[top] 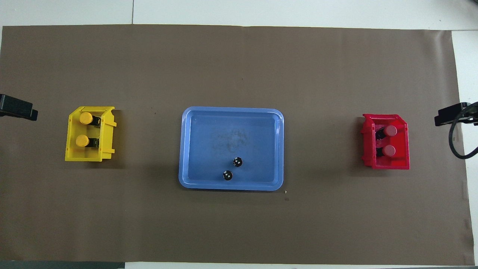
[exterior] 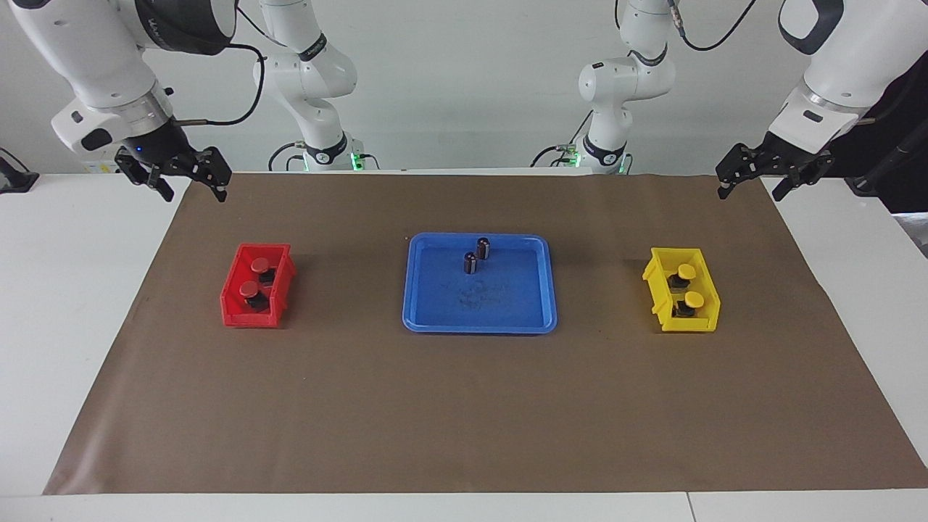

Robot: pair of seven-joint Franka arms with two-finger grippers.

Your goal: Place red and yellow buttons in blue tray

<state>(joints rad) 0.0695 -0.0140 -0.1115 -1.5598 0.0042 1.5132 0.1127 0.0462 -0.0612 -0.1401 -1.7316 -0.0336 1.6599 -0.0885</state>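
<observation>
Both grippers, left (exterior: 750, 180) and right (exterior: 185, 180), hung released over the mat's (exterior: 464, 420) short ends; buttons (exterior: 254, 281) sat in bins, tray (exterior: 507, 319) mid-mat.

- Two red buttons (exterior: 255, 281), both in the red bin (exterior: 233, 304).
- Two yellow buttons (exterior: 689, 286), both in the yellow bin (exterior: 707, 297).
- Four buttons in all, none in the tray.
- One blue tray (exterior: 428, 304), mid-mat.
- Two dark cylinders (exterior: 477, 255) standing in the tray, close together, in the part nearer the robots.
- Two small bins, one red, one yellow.
- One brown mat (exterior: 464, 406) over one white table (exterior: 65, 290).
- Two arms, two grippers: left gripper (exterior: 754, 185), right gripper (exterior: 190, 190).
</observation>
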